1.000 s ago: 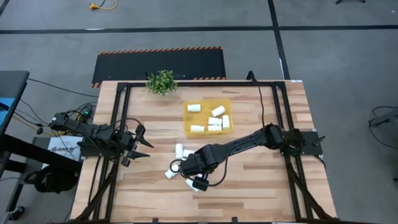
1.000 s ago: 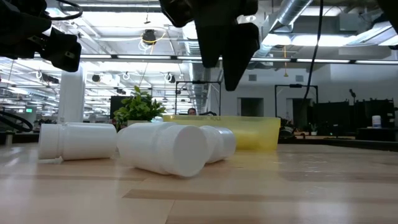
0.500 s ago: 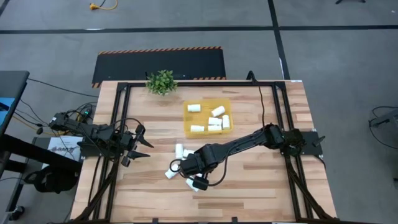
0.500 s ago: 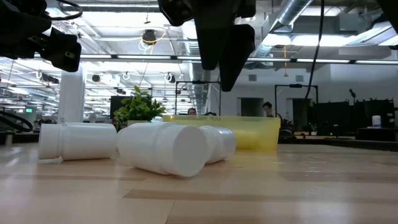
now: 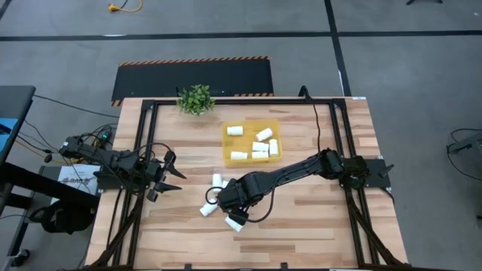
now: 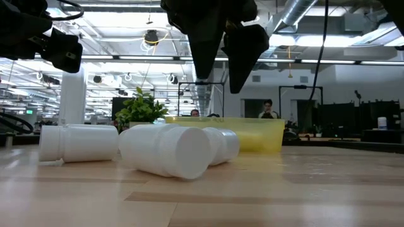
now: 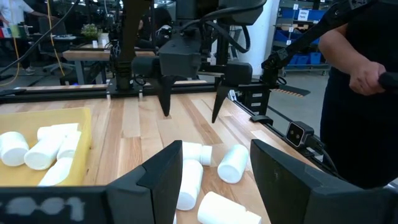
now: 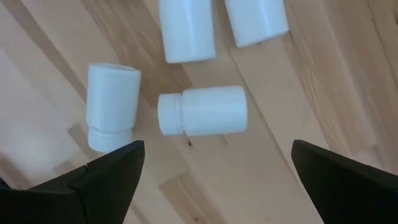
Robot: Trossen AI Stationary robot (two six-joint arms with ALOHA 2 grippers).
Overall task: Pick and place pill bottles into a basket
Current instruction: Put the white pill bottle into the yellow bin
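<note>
White plastic, smooth and stubby: the small cylindrical pill bottles lie on their sides on the pale wooden table, a loose cluster of them near the middle, with several more already inside the shallow translucent yellow basket farther back. I judge them light and rigid, slick on the barrel and ready to roll if nudged, so I'd pinch one across the body, not the narrower capped neck. My right gripper hangs just above the cluster with its fingers spread wide and nothing between them, the nearest bottle lying crosswise below. My left gripper waits at the table's left edge, partly open and empty. A small green potted plant stands at the far edge.
</note>
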